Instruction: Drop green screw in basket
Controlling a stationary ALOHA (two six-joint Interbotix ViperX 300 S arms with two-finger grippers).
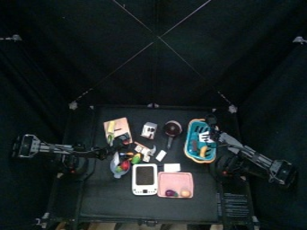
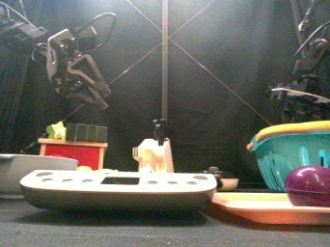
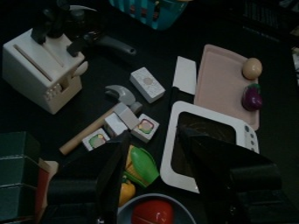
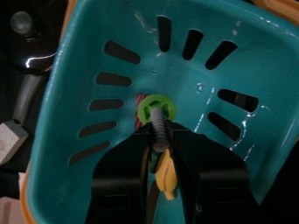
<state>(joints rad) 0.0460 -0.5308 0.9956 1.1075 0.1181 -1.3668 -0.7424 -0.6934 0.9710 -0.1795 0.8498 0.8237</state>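
Note:
In the right wrist view the green screw (image 4: 155, 108) hangs inside the light blue basket (image 4: 87, 61), its round head toward the slotted bottom. Its shaft runs back between the jaws of my right gripper (image 4: 160, 144), which close in on it. A yellow object (image 4: 167, 175) lies under the jaws. From above, the right gripper (image 1: 207, 137) hovers over the basket (image 1: 196, 130) at the table's right. The basket (image 2: 294, 159) stands at the right in the front view. My left gripper (image 3: 158, 166) is open over a green piece (image 3: 142, 164) near the table's left front.
A white toy cooktop (image 1: 144, 178) lies at the front middle, beside a pink tray (image 1: 178, 191) holding a toy eggplant (image 2: 310, 185). Behind them lie a hammer (image 3: 100, 118), small picture blocks and a white block (image 3: 41, 66). A red box (image 2: 71, 152) stands at the left.

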